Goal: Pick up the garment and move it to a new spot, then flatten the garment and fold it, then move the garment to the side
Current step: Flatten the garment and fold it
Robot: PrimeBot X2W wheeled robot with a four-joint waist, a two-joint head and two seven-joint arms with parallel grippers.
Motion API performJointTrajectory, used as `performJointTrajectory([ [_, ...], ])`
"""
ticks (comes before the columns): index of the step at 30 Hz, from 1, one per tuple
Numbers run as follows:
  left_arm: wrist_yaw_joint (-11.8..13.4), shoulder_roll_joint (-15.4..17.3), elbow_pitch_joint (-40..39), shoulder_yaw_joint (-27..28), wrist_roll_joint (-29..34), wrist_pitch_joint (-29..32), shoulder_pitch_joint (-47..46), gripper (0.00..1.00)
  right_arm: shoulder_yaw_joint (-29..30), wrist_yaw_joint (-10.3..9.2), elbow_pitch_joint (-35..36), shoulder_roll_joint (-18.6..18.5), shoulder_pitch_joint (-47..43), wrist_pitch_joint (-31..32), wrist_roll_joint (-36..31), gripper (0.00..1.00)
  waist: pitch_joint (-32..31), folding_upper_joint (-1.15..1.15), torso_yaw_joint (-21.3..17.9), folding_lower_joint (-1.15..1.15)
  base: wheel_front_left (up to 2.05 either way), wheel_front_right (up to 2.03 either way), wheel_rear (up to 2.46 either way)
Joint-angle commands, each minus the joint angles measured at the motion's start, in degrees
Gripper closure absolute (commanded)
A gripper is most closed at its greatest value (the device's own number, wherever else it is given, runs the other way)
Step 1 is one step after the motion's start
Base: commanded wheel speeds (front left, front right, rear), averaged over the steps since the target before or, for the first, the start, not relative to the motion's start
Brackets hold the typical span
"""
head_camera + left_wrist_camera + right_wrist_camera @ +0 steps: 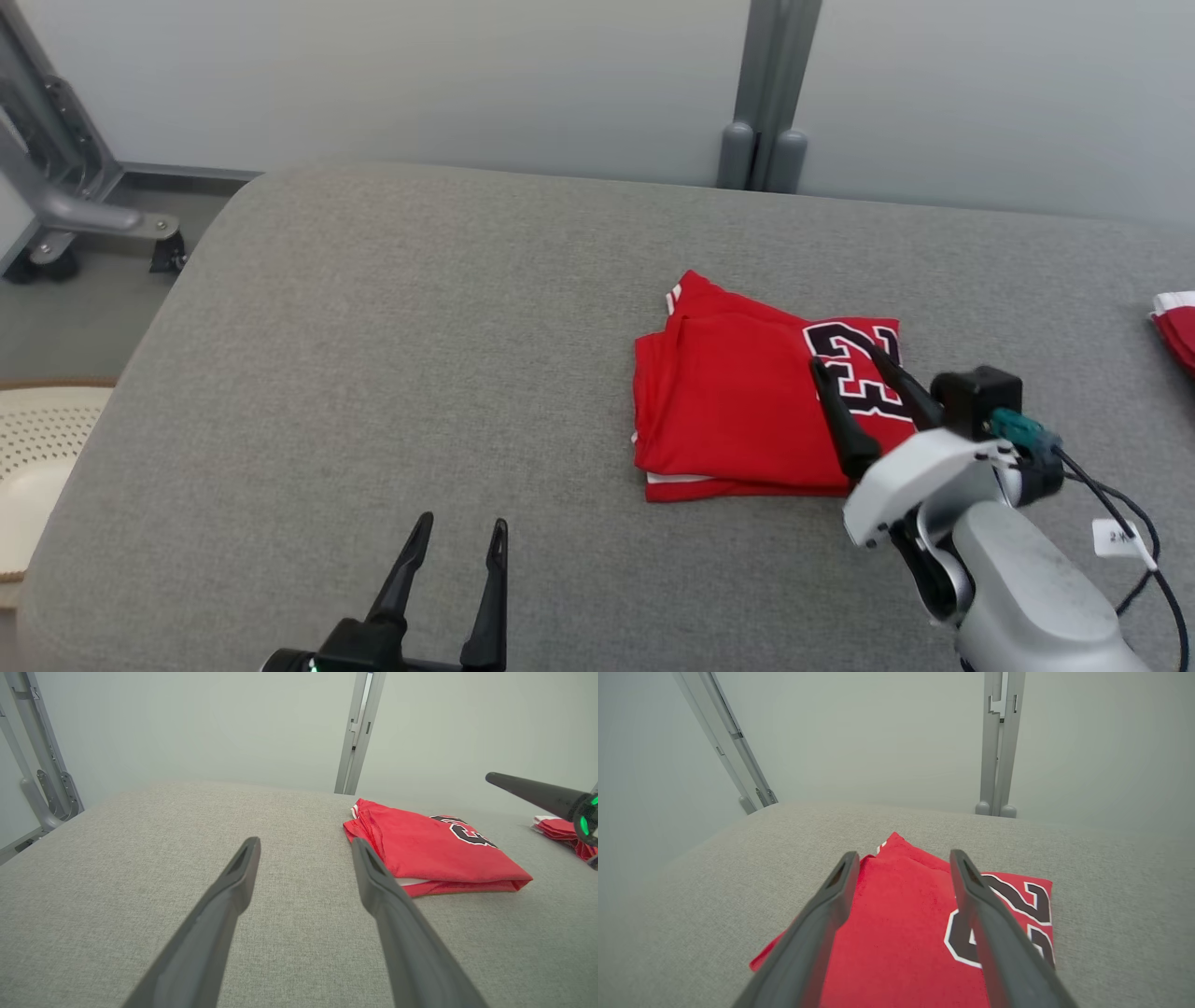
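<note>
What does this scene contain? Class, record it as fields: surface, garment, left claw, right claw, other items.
surface: grey fabric-covered table
garment: red jersey, folded into a flat stack on the table's right half, with a black number outlined in white facing up
left claw: open, holding nothing, over bare table left of the jersey
right claw: open, holding nothing, above the jersey's numbered end
other items: second red cloth at the table's far right edge, apart from the jersey
</note>
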State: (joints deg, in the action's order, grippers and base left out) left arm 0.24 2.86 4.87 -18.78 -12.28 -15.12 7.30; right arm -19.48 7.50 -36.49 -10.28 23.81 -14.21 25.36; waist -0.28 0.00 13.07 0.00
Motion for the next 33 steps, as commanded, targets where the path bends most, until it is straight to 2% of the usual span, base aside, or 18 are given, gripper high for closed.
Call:
performJointTrajectory([
  [1, 0.43, 0.09, -0.23, 0.62, 0.69, 0.0, 0.56, 0.0, 0.71, -0.02, 1.0, -0.73, -2.54, -0.56, -1.03, 0.0, -1.01, 0.0, -3.36, 0.0, 0.0, 0.0, 0.0],
  [7, 1.4, 0.1, -0.56, 3.07, 1.31, 0.0, 0.65, 0.0, 5.88, -0.02, 7.58, -2.1, -10.15, -0.96, -5.41, 0.0, -1.2, 0.0, -8.08, 0.0, 0.0, 0.0, 0.0],
  [12, 2.1, 0.1, -0.82, 5.05, 0.74, 0.0, 1.13, 0.0, 10.56, -0.02, 15.14, -1.18, -16.08, -0.99, -7.87, 0.0, -1.83, 0.0, -10.8, 0.0, 0.0, 0.0, 0.0],
  [16, 2.13, 0.1, -0.67, 6.2, 0.68, 0.0, 1.81, 0.0, 12.08, -0.02, 20.52, -0.48, -19.79, -1.0, -8.25, 0.0, -2.57, 0.0, -12.09, 0.0, 0.0, 0.0, 0.0],
  [24, 1.94, 0.1, -0.4, 7.41, 0.7, 0.0, 3.52, 0.0, 12.8, -0.02, 26.91, -0.24, -24.62, -0.99, -9.1, 0.0, -4.11, 0.0, -12.74, 0.0, 0.0, 0.0, 0.0],
  [33, 1.42, 0.1, 0.06, 8.41, 0.92, 0.0, 4.96, 0.0, 13.02, -0.02, 28.95, 0.58, -27.69, -1.0, -9.8, 0.0, -5.36, 0.0, -12.27, 0.0, 0.0, 0.0, 0.0],
])
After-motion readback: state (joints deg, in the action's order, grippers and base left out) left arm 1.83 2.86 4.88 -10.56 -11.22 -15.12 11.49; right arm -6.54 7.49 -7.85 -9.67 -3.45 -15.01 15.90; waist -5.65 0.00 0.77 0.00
